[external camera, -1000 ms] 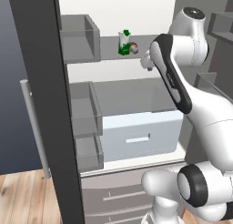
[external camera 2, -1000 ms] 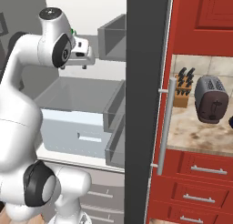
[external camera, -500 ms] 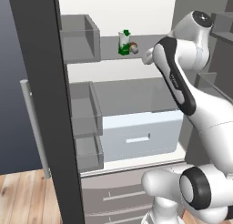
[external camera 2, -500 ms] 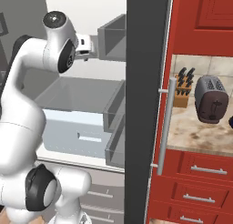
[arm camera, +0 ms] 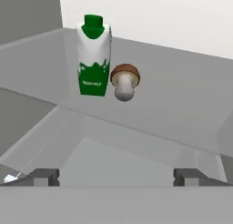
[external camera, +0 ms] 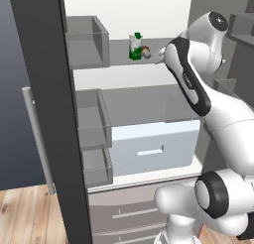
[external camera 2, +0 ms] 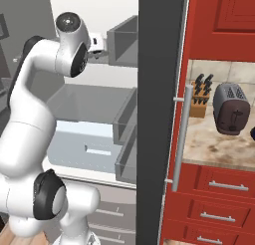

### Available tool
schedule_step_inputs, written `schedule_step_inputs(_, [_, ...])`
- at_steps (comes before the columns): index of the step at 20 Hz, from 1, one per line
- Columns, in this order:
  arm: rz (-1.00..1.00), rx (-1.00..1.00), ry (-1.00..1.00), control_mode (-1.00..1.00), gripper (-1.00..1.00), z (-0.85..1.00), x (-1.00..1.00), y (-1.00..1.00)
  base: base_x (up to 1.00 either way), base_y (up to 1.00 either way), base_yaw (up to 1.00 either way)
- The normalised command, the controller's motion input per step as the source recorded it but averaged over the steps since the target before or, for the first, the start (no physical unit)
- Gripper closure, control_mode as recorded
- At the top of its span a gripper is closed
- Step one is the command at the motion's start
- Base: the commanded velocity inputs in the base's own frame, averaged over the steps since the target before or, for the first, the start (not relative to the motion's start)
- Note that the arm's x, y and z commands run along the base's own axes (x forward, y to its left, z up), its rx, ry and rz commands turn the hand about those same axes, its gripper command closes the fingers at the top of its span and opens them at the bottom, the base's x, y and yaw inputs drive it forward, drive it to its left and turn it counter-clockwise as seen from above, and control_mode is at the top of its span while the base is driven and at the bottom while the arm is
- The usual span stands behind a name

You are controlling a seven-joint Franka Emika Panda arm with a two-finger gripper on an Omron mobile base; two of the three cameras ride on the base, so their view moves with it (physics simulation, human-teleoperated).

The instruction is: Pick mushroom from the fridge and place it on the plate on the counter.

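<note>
Fingers [arm camera: 116, 175] spread apart, short of mushroom [arm camera: 124, 82]; green-and-white carton [arm camera: 93, 56] just beside

The mushroom [arm camera: 124, 82] has a smooth brown cap with a slight sheen; the carton [arm camera: 93, 57] looks matt, the fridge [external camera: 149, 104] shelves flat grey.

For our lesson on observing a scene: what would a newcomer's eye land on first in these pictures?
Probably the big white robot arm reaching into the open grey fridge. Next, on the upper grey shelf, a tiny brown-capped mushroom lies beside an upright green-and-white carton, with the open gripper short of both. Right of the fridge, a dark toaster stands on the marbled counter.
</note>
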Motion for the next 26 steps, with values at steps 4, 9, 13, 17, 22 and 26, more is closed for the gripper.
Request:
schedule_step_inputs(4, [0.0, 0.0, 0.0, -1.0, -1.0, 0.02, 0.43, 0.01, 0.0, 0.0, 0.0])
schedule_step_inputs(9, [0.0, 0.0, 0.0, -1.0, -1.0, 0.0, 0.4, 0.03, 0.0, 0.0, 0.0])
schedule_step_inputs(13, [0.0, 0.0, 0.0, -1.0, -1.0, 0.0, 0.42, 0.07, 0.0, 0.0, 0.0])
schedule_step_inputs(17, [0.03, 0.0, 0.0, -1.0, -1.0, 0.0, 0.31, 0.08, 0.0, 0.0, 0.0])
schedule_step_inputs(22, [0.04, 0.0, 0.0, -1.0, -1.0, -0.09, 0.32, 0.1, 0.0, 0.0, 0.0])
schedule_step_inputs(26, [0.04, 0.0, 0.0, -1.0, -1.0, -0.25, 0.23, 0.09, 0.0, 0.0, 0.0])
